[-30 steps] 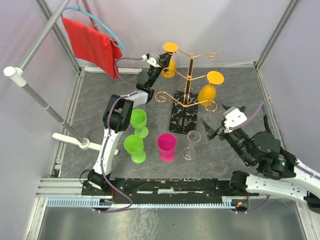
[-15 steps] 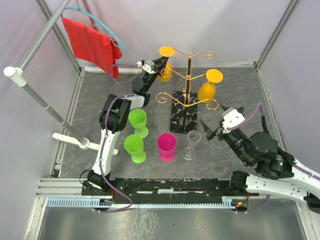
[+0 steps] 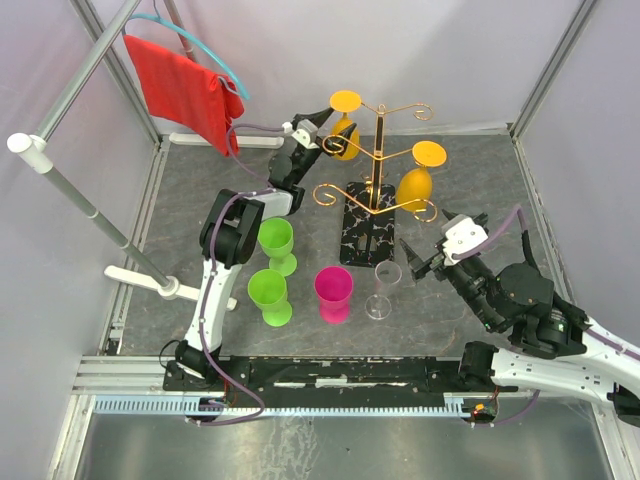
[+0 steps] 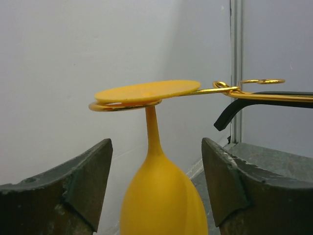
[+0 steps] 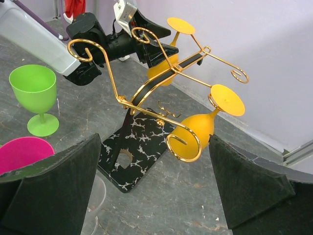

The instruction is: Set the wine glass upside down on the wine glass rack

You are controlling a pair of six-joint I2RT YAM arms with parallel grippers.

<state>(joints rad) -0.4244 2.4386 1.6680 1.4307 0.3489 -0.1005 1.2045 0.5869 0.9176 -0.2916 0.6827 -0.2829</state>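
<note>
- Well, the yellow wine glass hangs bowl-down from an upper curled arm of the wine glass rack, its round foot resting flat on the gold wire loop.
- The left gripper has its jaws spread wide on either side of the bowl, touching nothing (the wrist view shows clear gaps on both sides).
- The right gripper waits high over the bench with wide, empty jaws, near a clear glass standing upright.
- I'd judge the yellow glass to be light, stiff and smooth, probably plastic.
- Only the foot holds it up, so a nudge could swing it or slide it off the wire.
- The safest hold looks to be across the bowl's widest part, gently.
</note>
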